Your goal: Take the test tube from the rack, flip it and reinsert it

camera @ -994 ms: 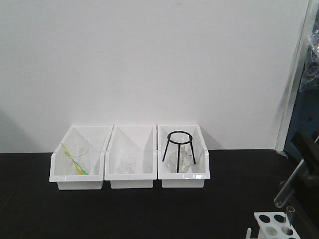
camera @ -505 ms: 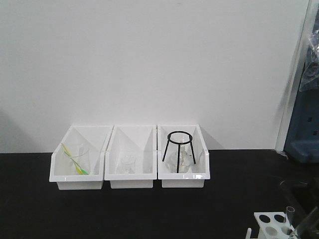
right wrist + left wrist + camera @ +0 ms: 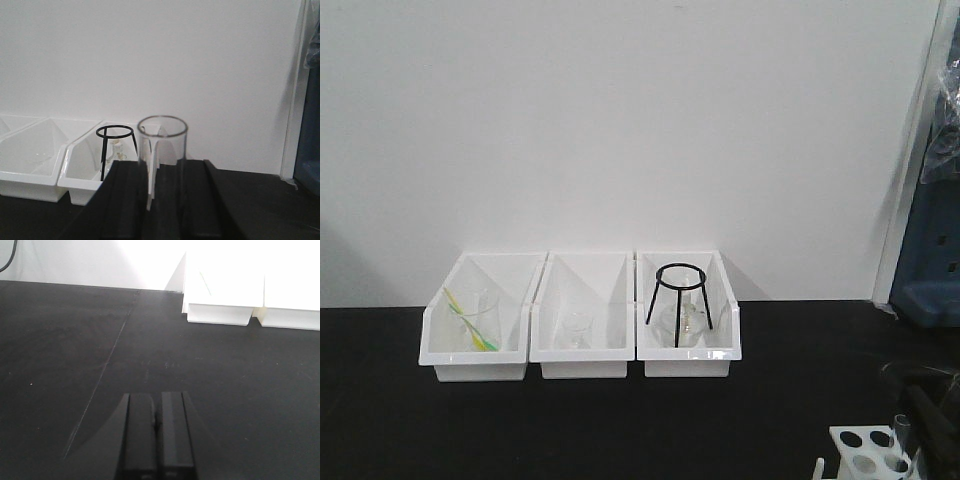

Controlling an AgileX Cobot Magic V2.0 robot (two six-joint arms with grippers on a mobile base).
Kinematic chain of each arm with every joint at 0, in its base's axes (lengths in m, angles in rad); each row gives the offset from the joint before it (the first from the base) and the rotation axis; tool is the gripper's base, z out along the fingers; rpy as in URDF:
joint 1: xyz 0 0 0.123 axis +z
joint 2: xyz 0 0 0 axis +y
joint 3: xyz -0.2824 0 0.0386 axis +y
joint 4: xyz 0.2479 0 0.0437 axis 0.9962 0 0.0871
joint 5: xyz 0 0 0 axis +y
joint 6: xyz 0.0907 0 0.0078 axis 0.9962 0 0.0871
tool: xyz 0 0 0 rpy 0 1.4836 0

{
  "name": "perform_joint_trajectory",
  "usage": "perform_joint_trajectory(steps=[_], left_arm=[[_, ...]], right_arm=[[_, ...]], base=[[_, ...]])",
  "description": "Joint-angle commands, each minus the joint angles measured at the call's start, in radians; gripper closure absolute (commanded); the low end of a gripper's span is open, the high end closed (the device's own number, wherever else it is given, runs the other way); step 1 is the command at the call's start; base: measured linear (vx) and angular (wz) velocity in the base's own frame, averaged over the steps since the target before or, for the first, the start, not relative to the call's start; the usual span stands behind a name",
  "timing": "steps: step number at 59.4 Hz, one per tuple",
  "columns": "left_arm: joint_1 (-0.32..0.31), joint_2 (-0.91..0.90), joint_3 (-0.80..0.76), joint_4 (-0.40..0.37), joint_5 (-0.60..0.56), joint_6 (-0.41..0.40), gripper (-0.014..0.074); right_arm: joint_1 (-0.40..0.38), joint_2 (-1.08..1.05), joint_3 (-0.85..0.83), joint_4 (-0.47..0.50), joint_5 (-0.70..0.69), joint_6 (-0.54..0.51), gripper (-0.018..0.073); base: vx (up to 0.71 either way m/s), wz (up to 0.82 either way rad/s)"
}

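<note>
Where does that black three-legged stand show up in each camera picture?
Front view: the tripod stands in the rightmost bin, right of centre.
Left wrist: not in it.
Right wrist: tripod left of centre, in its bin.
Shared landmark: the white bins, seen in all three views.

Bright, even light; soft low-res pics.
In left wrist view white bins point(image 3: 217, 312) are blown out by glare; in right wrist view test tube point(image 3: 162, 145) is rendered slightly blurred up close.

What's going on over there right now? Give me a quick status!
Left gripper shut, empty, over black table. Right gripper clamped on slim clear glass test tube, open rim up, at small white holed rack. Nothing seen in the way.
</note>
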Motion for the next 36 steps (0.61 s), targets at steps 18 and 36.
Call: perform_joint_trajectory(steps=[18,36], left_arm=[[-0.008,-0.003,0.002,-0.004,-0.088,0.000,0.0603],[-0.008,-0.003,0.002,-0.004,-0.088,0.000,0.0603]], right_arm=[[-0.004,0.125,-0.025,-0.006,-0.233,0.006,0.0568],[-0.004,0.242,0.073,0.022,-0.433,0.004,0.0568]], base=[[0.00,0.00],[0.00,0.00]])
